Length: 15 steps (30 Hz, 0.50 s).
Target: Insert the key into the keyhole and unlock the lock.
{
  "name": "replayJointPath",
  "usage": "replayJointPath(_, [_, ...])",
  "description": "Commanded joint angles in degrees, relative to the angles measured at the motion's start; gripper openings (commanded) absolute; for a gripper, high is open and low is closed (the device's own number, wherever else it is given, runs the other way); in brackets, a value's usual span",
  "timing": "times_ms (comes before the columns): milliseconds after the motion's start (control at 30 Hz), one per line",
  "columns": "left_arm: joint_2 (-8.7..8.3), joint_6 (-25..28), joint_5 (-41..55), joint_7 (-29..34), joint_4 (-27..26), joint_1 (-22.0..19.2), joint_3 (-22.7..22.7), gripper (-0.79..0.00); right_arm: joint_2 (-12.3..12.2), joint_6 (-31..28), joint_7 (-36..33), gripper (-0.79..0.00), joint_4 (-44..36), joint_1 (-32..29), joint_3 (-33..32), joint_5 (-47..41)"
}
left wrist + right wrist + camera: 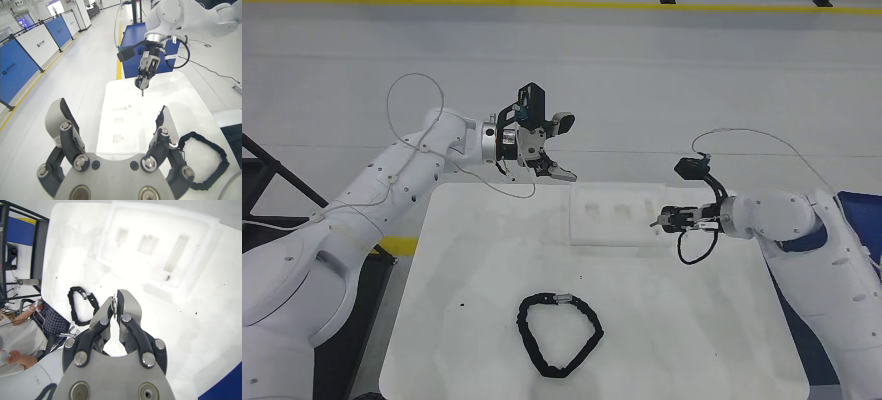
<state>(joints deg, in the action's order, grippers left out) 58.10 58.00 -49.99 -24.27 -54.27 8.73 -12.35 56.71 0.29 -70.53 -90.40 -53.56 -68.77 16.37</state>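
The right pincer is closed tight on the key, whose shaft sticks out past its tips; just beyond those tips lies the white foam tray on the desk; the lock, a black sleeved chain loop, rests on the desk well off to the pincer's side, apart from the key; farthest, across the tray, the left pincer hangs spread wide, holding nothing.
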Motion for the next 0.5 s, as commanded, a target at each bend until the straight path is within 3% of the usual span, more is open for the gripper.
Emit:
replayJointPath(0, [0.00, 0.0, 0.0, 0.0, 0.0, 0.0, 0.0, 0.000, -0.4, -1.2, 0.1, -0.785, -1.5, -2.0, -2.8, -3.0])
replayJointPath(167, [0.00, 0.0, 0.0, 0.0, 0.0, 0.0, 0.0, 0.000, -1.2, -5.3, 2.1, -0.785, -5.3, -6.7, -7.5, -7.8])
replayJointPath(467, [0.00, 0.0, 0.0, 0.0, 0.0, 0.0, 0.0, 0.000, -1.8, -6.5, 5.8, -0.785, -7.5, -11.1, -11.6, -11.4])
